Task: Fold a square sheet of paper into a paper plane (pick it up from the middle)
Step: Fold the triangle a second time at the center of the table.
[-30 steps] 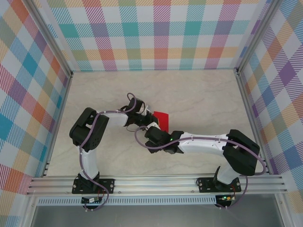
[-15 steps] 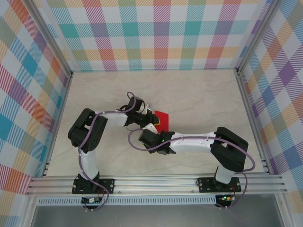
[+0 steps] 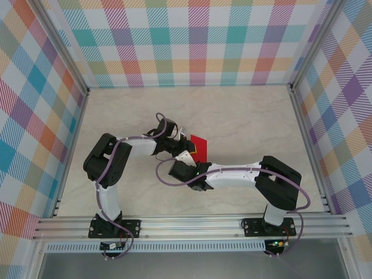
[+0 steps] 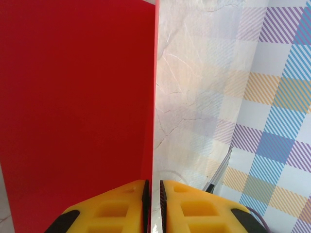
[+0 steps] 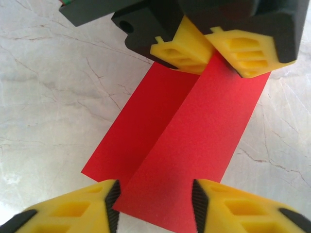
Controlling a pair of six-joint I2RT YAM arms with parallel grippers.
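Paper sheet (image 5: 184, 141), red, creased, clenched in left gripper (image 4: 154, 188), right gripper (image 5: 153, 200) spread astride its near edge

Matt red paper (image 5: 180, 145), smooth yellow plastic pads (image 5: 82, 208) of right claw (image 5: 154, 201), glossy marbled tabletop (image 5: 48, 97).

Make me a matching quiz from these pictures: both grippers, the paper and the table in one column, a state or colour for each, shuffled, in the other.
1. left gripper
2. right gripper
3. paper
4. table

A. pale, marbled
B. red, creased lengthwise
C. shut on the paper
D. open around the paper's end

Pairs: 1-C, 2-D, 3-B, 4-A
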